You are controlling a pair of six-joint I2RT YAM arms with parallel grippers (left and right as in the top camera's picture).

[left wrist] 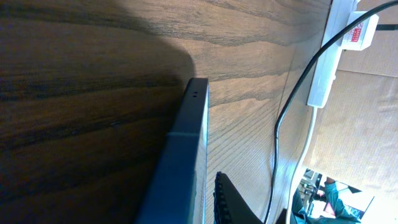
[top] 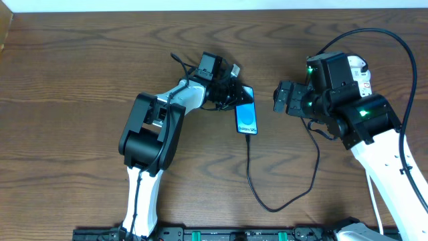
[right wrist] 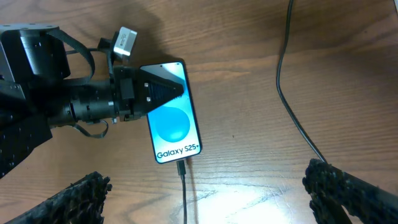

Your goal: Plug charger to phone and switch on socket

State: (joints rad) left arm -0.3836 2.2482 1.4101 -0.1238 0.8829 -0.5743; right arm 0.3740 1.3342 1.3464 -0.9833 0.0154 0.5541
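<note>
one charger (right wrist: 183, 186) sits plugged into the phone (right wrist: 174, 121).

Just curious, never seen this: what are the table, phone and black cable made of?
Table: wood or wood-look laminate, with grain lines and a slight sheen. Phone: flat bright screen, probably glass; dark edge perhaps metal or plastic. Cable: matte black, bends freely, likely rubbery plastic.

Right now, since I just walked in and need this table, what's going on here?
The left gripper sits at the top end of the phone, fingers over it. The charger looks plugged into its bottom end. The right gripper hovers open nearby, holding nothing. The socket lies by the right arm, untouched.
</note>
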